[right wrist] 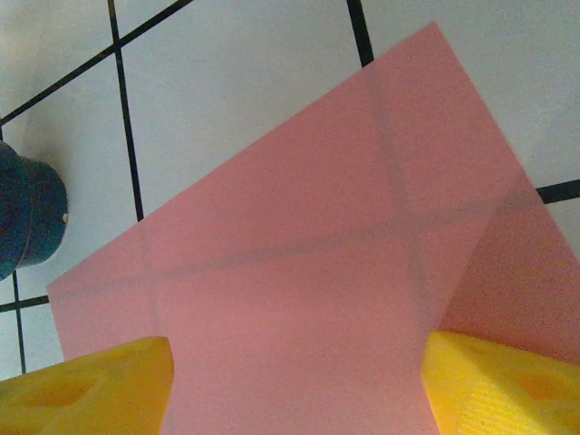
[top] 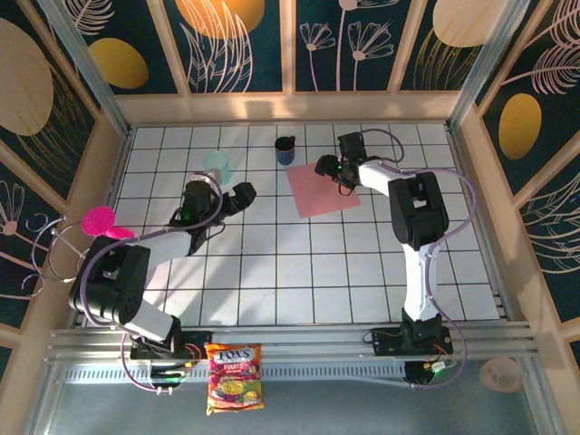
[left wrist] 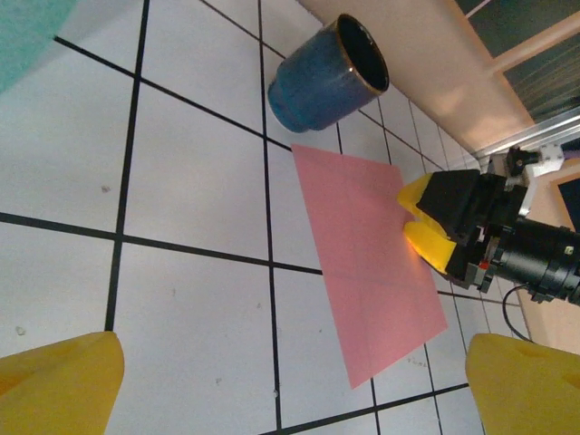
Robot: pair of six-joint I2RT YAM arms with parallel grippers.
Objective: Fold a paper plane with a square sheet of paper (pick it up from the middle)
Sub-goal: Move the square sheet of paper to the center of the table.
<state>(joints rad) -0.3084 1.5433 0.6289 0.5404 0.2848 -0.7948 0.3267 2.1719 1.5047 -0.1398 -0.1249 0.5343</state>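
Observation:
The square sheet of paper (top: 322,188) is salmon-pink and lies on the white tiled table right of centre, towards the back. My right gripper (top: 337,172) is down on its far right edge. In the right wrist view its yellow fingers (right wrist: 82,385) stand apart on the sheet (right wrist: 299,227), which lies flat between them, with a shadow beside the right finger. From the left wrist camera, the sheet (left wrist: 362,245) lies mostly flat with the right gripper (left wrist: 426,227) on its edge. My left gripper (top: 240,195) (left wrist: 290,390) hangs open over bare tiles, left of the sheet.
A dark blue mug (top: 285,149) (left wrist: 326,77) (right wrist: 27,217) stands just behind the sheet's left corner. A teal cup (top: 216,166) sits behind the left gripper. A magenta goblet (top: 101,222) is at the left wall and a snack bag (top: 234,376) lies on the front rail.

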